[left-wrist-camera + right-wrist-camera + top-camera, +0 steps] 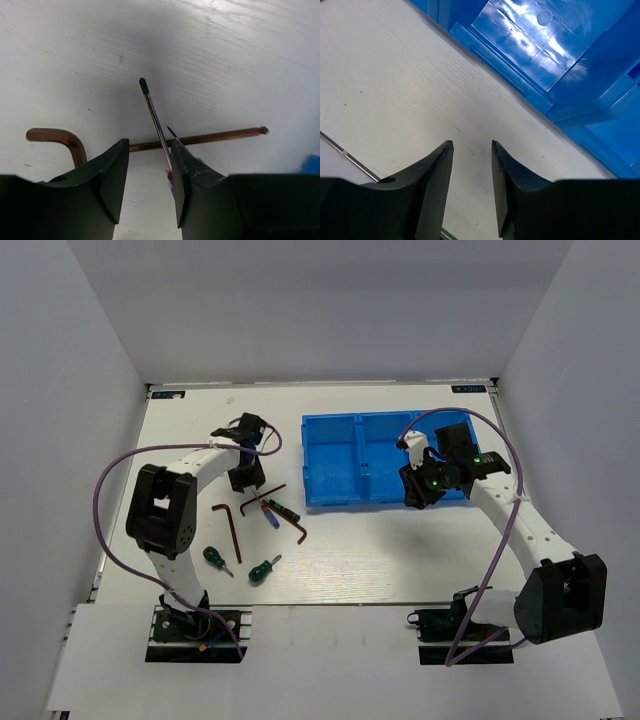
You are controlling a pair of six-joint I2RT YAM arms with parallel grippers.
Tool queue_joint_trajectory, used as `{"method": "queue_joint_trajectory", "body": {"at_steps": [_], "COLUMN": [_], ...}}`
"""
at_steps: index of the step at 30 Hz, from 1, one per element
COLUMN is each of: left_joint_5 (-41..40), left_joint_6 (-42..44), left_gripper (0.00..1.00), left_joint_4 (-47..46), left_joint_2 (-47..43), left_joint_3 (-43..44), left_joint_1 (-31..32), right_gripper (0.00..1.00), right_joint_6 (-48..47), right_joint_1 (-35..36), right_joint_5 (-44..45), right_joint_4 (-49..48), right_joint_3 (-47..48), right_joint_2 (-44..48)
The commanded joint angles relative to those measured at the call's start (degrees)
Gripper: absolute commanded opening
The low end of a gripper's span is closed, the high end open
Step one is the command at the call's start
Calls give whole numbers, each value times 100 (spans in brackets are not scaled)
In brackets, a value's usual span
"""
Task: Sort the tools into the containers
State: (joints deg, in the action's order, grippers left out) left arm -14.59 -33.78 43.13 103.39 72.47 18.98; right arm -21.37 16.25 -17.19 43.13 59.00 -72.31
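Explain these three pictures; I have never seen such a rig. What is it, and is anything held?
Two small robot arms are bolted at the near edge of a white table. The wide picture looks down from above; the other two come from a camera on each wrist, looking past that arm's own fingers. On the table lie hex keys, thin screwdrivers and green-handled screwdrivers, beside a blue bin with three compartments; no tool shows inside it. The left fingers stand apart around one thin screwdriver that crosses a hex key, not clamped on it. The right fingers are open over bare table beside the bin, holding nothing.
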Motion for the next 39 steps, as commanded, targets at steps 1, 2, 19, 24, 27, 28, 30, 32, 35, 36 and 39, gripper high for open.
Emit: {"method": "queue_joint_trajectory", "body": {"at_steps": [1,2,19,24,27,28,30,32,35,36,39], "left_joint_5": [-193,-193,-193,-10,745,1078,1614,2186,3380,3540,3560], "left_joint_6": [-129,-181,-129,292,872,1073,1250,1391,1392,1392,1243], "left_gripper": [50,50,4,0,0,0,0,0,0,0,0], "left_joint_4": [-120,-208,-314,-323,-708,-997,-1219,-1649,-2044,-2142,-2335], "left_joint_2": [180,181,568,-327,-1063,-1215,-1426,-1427,-842,-630,162], "left_joint_3": [-75,-75,-22,346,672,785,1074,1243,1935,2094,2691], "left_joint_1": [27,27,-79,-17,44,96,97,150,298,369,685], "right_gripper": [43,43,43,44,35,27,23,17,0,0,0], "right_joint_6": [1,-8,-87,-648,-913,-939,-896,-896,-905,-896,-887], "right_joint_1": [18,10,1,1,1,18,19,27,36,27,36], "right_joint_5": [58,93,84,-731,-1137,-1285,-1357,-1436,-1489,-1506,-1480], "right_joint_4": [-68,-51,37,485,626,600,582,582,565,547,494], "right_joint_3": [32,24,102,278,287,270,305,384,559,603,718], "right_joint_2": [191,200,191,261,341,349,271,183,69,51,-11]}}
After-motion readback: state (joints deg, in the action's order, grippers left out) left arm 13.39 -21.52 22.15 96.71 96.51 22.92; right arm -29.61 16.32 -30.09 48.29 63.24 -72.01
